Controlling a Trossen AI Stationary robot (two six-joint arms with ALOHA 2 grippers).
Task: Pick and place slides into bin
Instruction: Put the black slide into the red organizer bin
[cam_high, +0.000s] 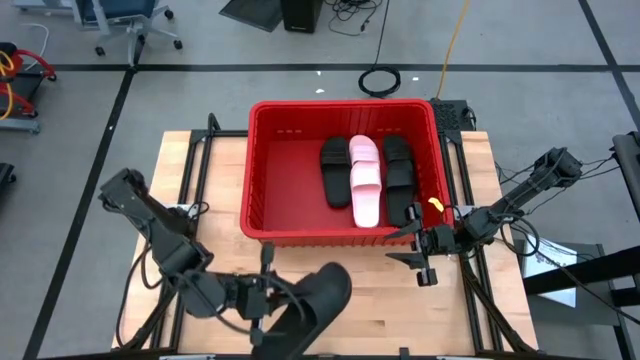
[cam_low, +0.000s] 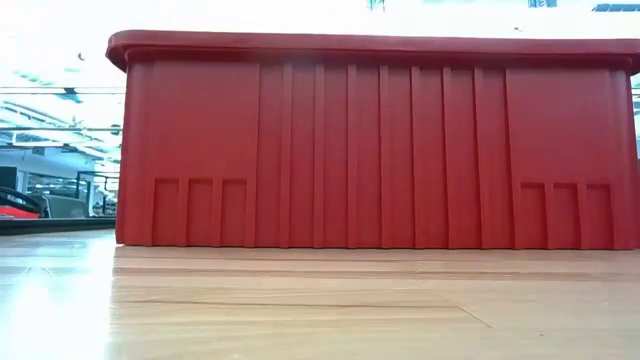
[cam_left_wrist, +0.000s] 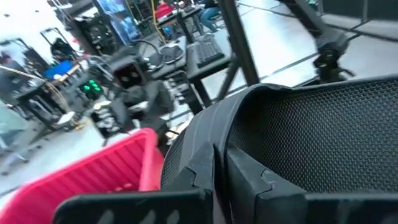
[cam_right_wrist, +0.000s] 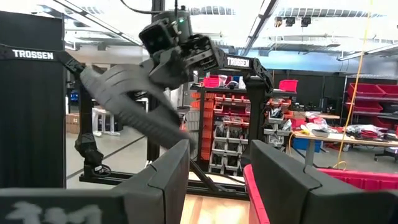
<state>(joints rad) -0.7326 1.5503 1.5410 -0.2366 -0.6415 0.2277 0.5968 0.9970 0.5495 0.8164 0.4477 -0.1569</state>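
High view, both arms over the wooden desk (cam_high: 200, 170). The red bin (cam_high: 262, 160) stands at the desk's far middle and already holds slides laid side by side, long axes running front to back: a black one at left (cam_high: 334, 170), one pale pink one in the centre (cam_high: 365, 180), and black ones at right (cam_high: 399, 172); the exact count of black slides in the bin cannot be read with certainty. The left gripper (cam_high: 262, 305), at the near edge of the desk, pinches one more black slide (cam_high: 315, 300), which hangs raised above the desk with its long axis tilted from near-left toward far-right; the left wrist view shows the slide's textured sole (cam_left_wrist: 323, 137) close against the camera and the bin's rim (cam_left_wrist: 93, 168) beyond it. The bin therefore lies ahead of and slightly to the right of this gripper, with the near wall between them, so the carried slide probably has to clear that rim before release. The right gripper (cam_high: 428, 245) waits just outside the bin's near-right corner, its fingers (cam_right_wrist: 168, 180) spread and empty.
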